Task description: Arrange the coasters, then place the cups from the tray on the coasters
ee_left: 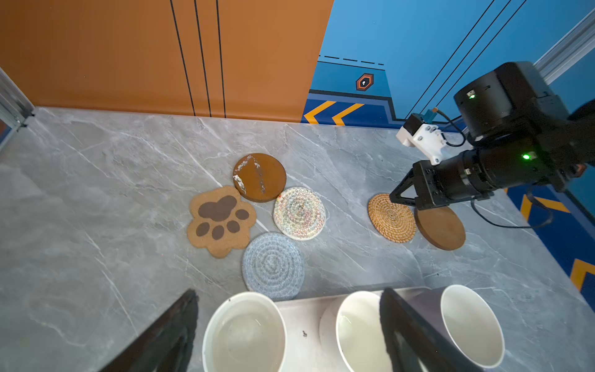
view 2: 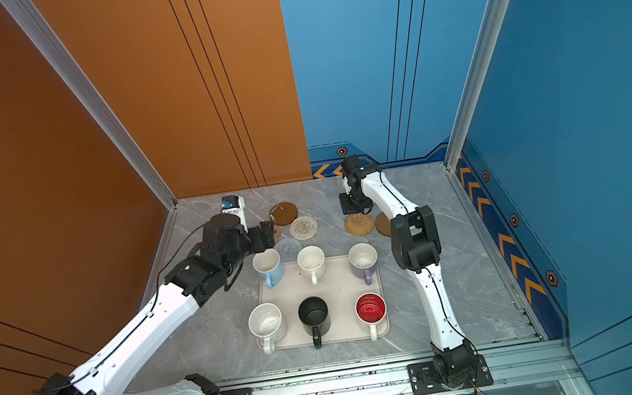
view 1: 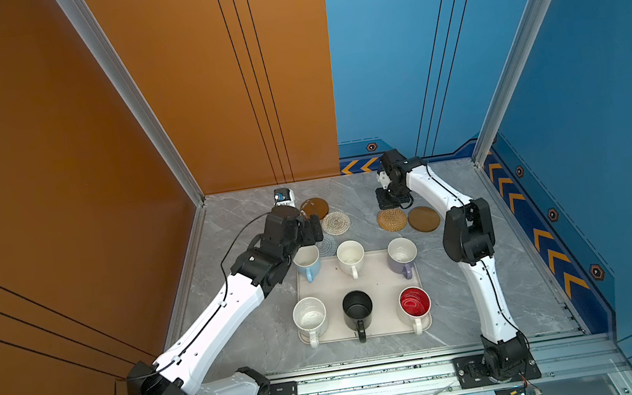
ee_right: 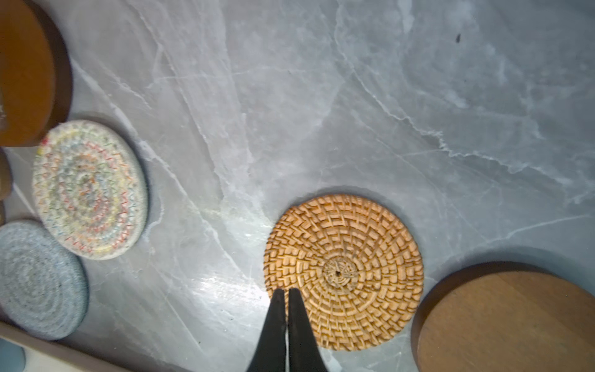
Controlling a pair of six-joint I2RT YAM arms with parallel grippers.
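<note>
Nearest our top camera is the left arm (view 1: 213,318), the bulkiest thing in view, reaching over the tray's far left corner. Its left fingers (ee_left: 174,328) stand wide apart with nothing between them, above the light blue cup (view 1: 306,260). We judge they are moving toward the mats.

Across from it, the right arm (view 1: 486,288) bends down behind the tray (view 1: 376,278). Its right fingers (ee_right: 277,322) are pressed together, tips at the rim of the rattan coaster (ee_right: 344,273). That looks to us like a nudge rather than a grasp.

All six cups sit on the tray in two rows, so we take the arranging as unfinished. The rattan round lies just beside a brown disc (ee_right: 502,322). The other brown disc (ee_left: 259,177), paw mat (ee_left: 222,220), white woven round (ee_left: 299,213) and grey-blue round (ee_left: 273,265) bunch closely together, too tight for mugs, we think.

Beneath everything the surface (view 1: 483,267) is grey veined marble, walled in orange on the left and blue on the right.
</note>
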